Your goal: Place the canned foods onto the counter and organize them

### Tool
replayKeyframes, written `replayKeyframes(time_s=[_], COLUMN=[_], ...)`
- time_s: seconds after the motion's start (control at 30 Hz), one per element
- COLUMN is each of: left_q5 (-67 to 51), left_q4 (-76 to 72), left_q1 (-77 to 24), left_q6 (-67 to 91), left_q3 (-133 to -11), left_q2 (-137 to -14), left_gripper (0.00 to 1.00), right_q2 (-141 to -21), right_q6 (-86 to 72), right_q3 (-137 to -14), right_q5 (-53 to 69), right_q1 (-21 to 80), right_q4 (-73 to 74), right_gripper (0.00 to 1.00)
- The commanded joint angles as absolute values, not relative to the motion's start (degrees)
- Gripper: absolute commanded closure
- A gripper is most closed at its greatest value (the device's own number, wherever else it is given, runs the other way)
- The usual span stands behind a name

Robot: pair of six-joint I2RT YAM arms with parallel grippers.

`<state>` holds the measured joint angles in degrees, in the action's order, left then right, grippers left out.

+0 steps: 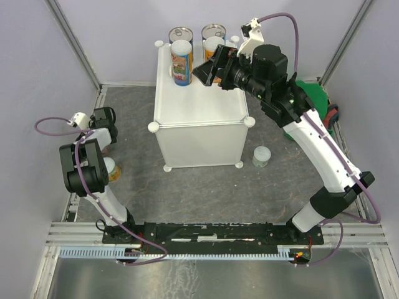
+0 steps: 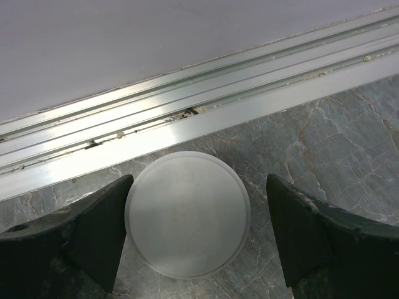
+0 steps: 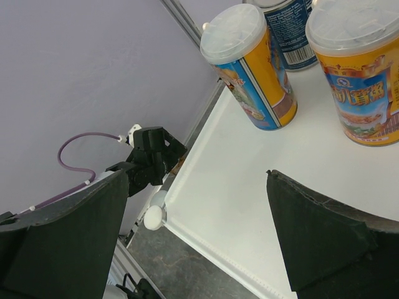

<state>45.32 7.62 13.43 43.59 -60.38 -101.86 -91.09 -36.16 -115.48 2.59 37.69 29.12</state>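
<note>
Between the left gripper's (image 2: 198,232) fingers, down on the grey floor (image 2: 324,149), stands a white-lidded can (image 2: 187,215). The fingers are apart and not clamped. One finger (image 2: 100,237) sits at the lid's edge, while the other (image 2: 305,237) stands clear of it with floor showing between. Beyond the fingertips runs a metal rail (image 2: 187,124).

Over the counter (image 3: 237,180) the right gripper (image 3: 198,205) hangs with its fingers spread wide and nothing between them. Beyond its fingertips stand a colourful can (image 3: 249,68), an orange can (image 3: 358,81) and, farther back, a blue can (image 3: 290,31). Well below those fingers, a pale green can (image 1: 262,156) stands on the floor beside the counter's foot.
</note>
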Motion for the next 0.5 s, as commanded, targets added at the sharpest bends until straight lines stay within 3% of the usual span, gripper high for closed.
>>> replayKeyframes(time_s=[0.0, 0.2, 0.33, 0.43, 0.47], left_q5=[44.8, 43.8, 42.4, 40.8, 40.4], left_q4=[4.5, 4.2, 3.6, 3.0, 3.2], left_q1=[13.7, 13.7, 13.7, 13.7, 13.7], left_q6=[42.0, 42.0, 41.7, 41.4, 41.6], left_q3=[-60.9, -60.2, -59.6, -59.0, -58.9], left_q2=[-102.4, -102.6, -102.3, -101.5, -101.1], left_gripper=[0.1, 0.14, 0.22, 0.36, 0.51], right_q2=[-91.3, -91.3, -91.2, -91.1, -91.1], right_q6=[-36.5, -36.6, -36.6, -36.6, -36.6], right_q3=[-117.1, -117.2, -117.2, -117.0, -116.9], right_q5=[3.2, 3.3, 3.3, 3.3, 3.3], right_q1=[37.3, 37.2, 37.0, 37.1, 37.1], right_q4=[26.1, 26.0, 26.0, 26.0, 26.0], right_gripper=[0.01, 0.01, 0.01, 0.01, 0.01])
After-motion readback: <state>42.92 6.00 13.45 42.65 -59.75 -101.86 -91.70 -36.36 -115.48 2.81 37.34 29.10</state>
